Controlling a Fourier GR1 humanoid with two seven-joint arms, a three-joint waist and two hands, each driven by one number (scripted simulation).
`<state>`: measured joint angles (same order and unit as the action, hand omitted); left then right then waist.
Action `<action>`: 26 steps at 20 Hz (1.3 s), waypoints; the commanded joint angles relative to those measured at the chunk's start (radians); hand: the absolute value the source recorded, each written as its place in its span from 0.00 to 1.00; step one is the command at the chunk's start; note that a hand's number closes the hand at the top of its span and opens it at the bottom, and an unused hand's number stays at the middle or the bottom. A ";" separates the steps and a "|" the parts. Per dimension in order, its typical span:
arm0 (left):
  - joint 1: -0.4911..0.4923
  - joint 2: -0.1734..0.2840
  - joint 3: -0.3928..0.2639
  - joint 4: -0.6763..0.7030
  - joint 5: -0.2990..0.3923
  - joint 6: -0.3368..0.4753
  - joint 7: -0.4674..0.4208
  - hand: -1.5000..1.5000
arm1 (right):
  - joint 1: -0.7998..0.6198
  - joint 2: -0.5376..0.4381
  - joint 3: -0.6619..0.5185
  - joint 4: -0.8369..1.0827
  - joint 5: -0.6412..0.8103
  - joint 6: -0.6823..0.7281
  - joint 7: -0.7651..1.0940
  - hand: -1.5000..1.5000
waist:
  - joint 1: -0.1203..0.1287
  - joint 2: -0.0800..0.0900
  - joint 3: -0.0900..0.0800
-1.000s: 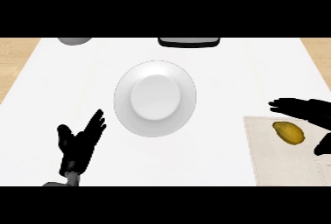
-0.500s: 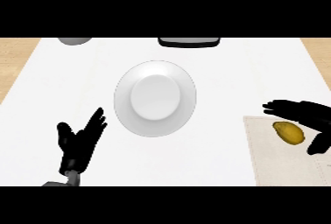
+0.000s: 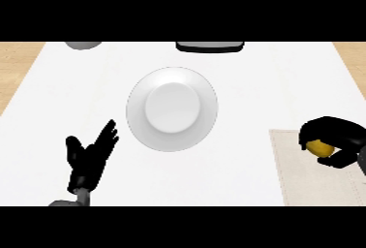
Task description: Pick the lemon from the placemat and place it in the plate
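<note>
We see the lemon (image 3: 320, 148) at the right of the counter, over the beige placemat (image 3: 300, 169), with only a small yellow patch of it showing. Our right hand (image 3: 336, 138) is curled round it from above and from the right, fingers and thumb wrapped about the fruit and hiding most of it. We cannot tell whether the lemon rests on the mat or is raised off it.

The placemat lies at the right edge of the view, its left border well apart from the plate (image 3: 172, 109). That 1 white plate sits near the middle of the white counter (image 3: 71, 97), with nothing on it.

Our left hand (image 3: 89, 160) shows at the lower left, open, fingers straight and pointing up toward the plate's lower left rim, holding nothing and touching nothing that we can see. It is near the plate but apart from it.

At the far edge we see 2 partly cut-off things: a grey rounded object (image 3: 83, 44) at the upper left and a dark object (image 3: 210, 46) with a pale top above the plate.
</note>
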<state>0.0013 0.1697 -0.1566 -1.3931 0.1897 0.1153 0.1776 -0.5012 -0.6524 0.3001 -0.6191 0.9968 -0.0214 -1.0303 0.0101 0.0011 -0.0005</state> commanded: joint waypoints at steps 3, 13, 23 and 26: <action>0.026 -0.007 -0.008 -0.087 -0.016 0.008 0.073 0.50 | 0.035 0.025 -0.030 0.007 0.037 -0.117 -0.065 1.00 | -0.004 -0.002 0.001; 0.021 -0.006 0.013 -0.039 -0.012 -0.006 0.030 0.50 | -0.023 0.453 -0.149 -0.043 -0.118 -0.120 0.404 1.00 | -0.007 -0.021 -0.003; 0.029 -0.009 0.006 -0.028 -0.013 -0.007 0.041 0.50 | -0.093 0.647 -0.253 -0.155 -0.173 -0.386 0.795 1.00 | 0.014 -0.047 0.001; 0.018 -0.019 -0.007 -0.022 -0.014 -0.014 0.042 0.50 | -0.108 0.650 -0.267 -0.185 -0.215 -0.507 0.914 1.00 | 0.035 -0.036 0.002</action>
<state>0.0276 0.1601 -0.1549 -1.4199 0.1741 0.1052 0.2168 -0.5896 -0.0424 0.0607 -0.7673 0.8306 -0.3992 -0.2630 0.0238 -0.0401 -0.0039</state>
